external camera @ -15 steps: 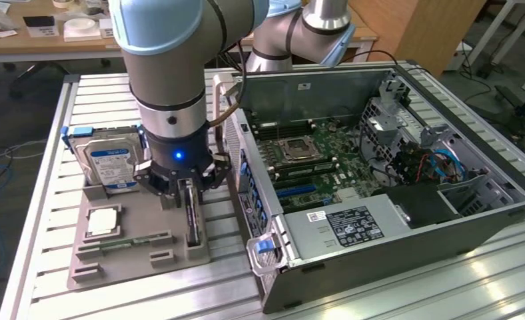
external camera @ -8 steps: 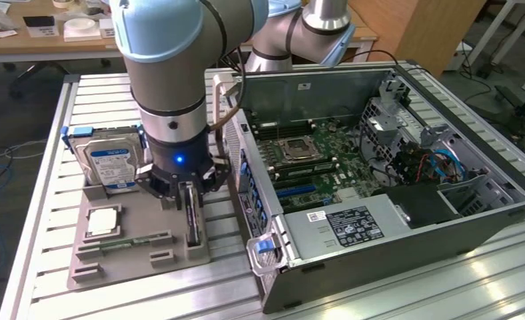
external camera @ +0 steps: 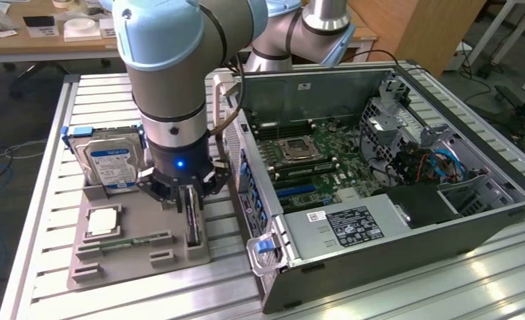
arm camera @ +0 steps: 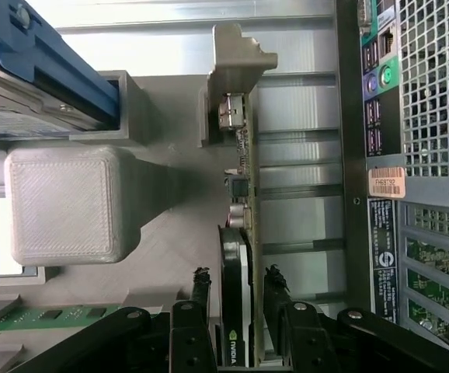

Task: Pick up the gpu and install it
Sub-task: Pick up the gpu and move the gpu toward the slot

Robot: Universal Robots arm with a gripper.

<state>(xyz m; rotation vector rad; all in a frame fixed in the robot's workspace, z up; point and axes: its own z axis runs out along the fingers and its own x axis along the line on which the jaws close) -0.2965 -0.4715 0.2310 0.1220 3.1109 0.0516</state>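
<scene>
The gpu [external camera: 192, 225] stands on edge in a slot of the grey holder tray [external camera: 120, 267], just off the open computer case [external camera: 378, 200] on the exterior view's left. My gripper [external camera: 190, 200] has come straight down over it. In the wrist view the gpu [arm camera: 234, 256] shows its dark face, green board and silver bracket [arm camera: 236, 70]. My gripper [arm camera: 237, 280] straddles the card. One finger [arm camera: 201, 291] is on the dark side and the other on the board side. Narrow gaps show on both sides, so the gripper is open.
The tray also holds a silver hard drive [external camera: 111, 163] upright at the back, a processor [external camera: 102, 222] and a memory stick [external camera: 124, 245]. The case's motherboard [external camera: 307, 160] lies exposed, with blue slots [external camera: 298, 190]. The case's rear panel [arm camera: 419, 93] runs close beside the card.
</scene>
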